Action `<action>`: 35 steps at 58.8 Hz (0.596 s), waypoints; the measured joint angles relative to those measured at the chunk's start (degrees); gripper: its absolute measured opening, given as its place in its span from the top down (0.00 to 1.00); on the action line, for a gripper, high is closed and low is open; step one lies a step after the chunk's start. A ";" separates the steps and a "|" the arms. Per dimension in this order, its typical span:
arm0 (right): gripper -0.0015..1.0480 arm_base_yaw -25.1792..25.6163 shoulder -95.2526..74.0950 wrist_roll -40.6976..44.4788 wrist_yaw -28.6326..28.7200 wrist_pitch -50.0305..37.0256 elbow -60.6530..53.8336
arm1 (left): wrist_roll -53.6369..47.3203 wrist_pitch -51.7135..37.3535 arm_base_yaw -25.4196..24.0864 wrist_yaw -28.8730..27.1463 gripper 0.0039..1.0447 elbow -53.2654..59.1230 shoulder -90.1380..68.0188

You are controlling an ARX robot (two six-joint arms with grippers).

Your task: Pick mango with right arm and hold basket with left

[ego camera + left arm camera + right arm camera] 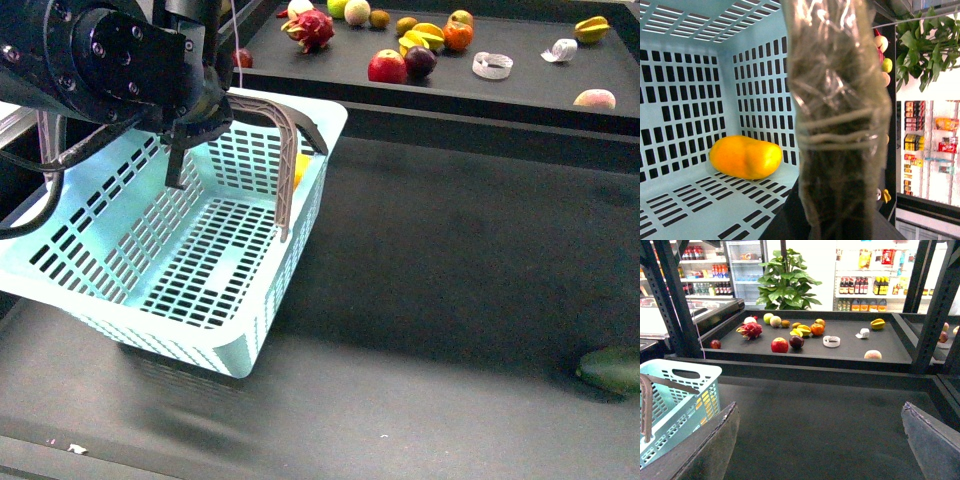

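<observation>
The turquoise basket [190, 260] hangs tilted at the left of the dark table. My left gripper [212, 112] is shut on one grey-brown hoop handle [290, 150]. In the left wrist view that handle [840, 125], wrapped in clear film, fills the space between the jaws. The yellow-orange mango [745, 157] lies on the basket floor against a slotted wall; in the front view only a yellow patch [301, 168] shows beside the handle. My right gripper [820, 440] is open and empty over bare table, to the right of the basket [680, 400]. It does not show in the front view.
A raised black shelf [450, 95] at the back holds a dragon fruit [312, 28], a red apple [387, 67], a starfruit [425, 38], an orange fruit [458, 35] and a peach [595, 98]. A dark green oval fruit [612, 368] lies at the table's right edge.
</observation>
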State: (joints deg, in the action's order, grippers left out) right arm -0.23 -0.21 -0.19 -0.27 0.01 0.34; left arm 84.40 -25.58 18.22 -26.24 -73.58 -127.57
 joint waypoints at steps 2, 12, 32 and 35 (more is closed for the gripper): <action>0.08 0.00 0.00 0.00 0.00 0.00 0.00 | 1.01 -0.07 -0.02 -0.42 0.95 -0.22 -0.55; 0.08 0.00 0.00 0.00 0.00 0.00 0.00 | 2.89 0.42 -0.17 -1.84 0.95 -1.79 -2.16; 0.08 0.00 0.00 0.00 0.00 0.00 0.00 | 3.10 8.87 -1.18 -3.28 0.50 -2.29 -1.40; 0.08 0.00 0.00 0.00 0.00 0.00 0.00 | 2.51 8.92 -1.51 -4.04 0.41 -0.87 -0.07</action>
State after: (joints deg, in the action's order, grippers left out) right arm -0.23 -0.21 -0.19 -0.27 0.01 0.34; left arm 86.91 -16.67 16.71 -30.28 -74.46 -127.63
